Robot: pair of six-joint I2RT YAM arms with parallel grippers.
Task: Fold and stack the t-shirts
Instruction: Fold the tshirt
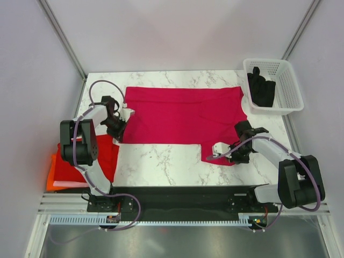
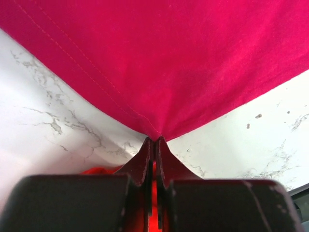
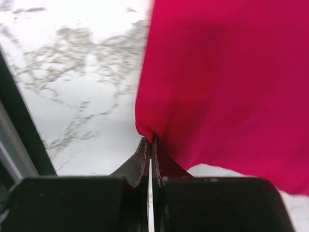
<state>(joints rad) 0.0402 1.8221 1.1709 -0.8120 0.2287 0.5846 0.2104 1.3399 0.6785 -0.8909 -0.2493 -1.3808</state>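
A raspberry-crimson t-shirt (image 1: 183,114) lies spread across the middle of the marble table (image 1: 161,164). My left gripper (image 1: 119,130) is shut on its near-left corner; the left wrist view shows the cloth (image 2: 159,72) pinched at the fingertips (image 2: 155,140). My right gripper (image 1: 241,153) is shut on the shirt's near-right sleeve edge; the right wrist view shows the cloth (image 3: 227,87) gathered at the closed tips (image 3: 151,140). A stack of brighter red (image 1: 102,156) and orange (image 1: 52,174) shirts lies at the near left, partly under the left arm.
A white lattice basket (image 1: 285,88) with dark cloth (image 1: 262,88) inside stands at the far right corner. A black rail (image 1: 177,196) runs along the near edge between the arm bases. White walls close in the table.
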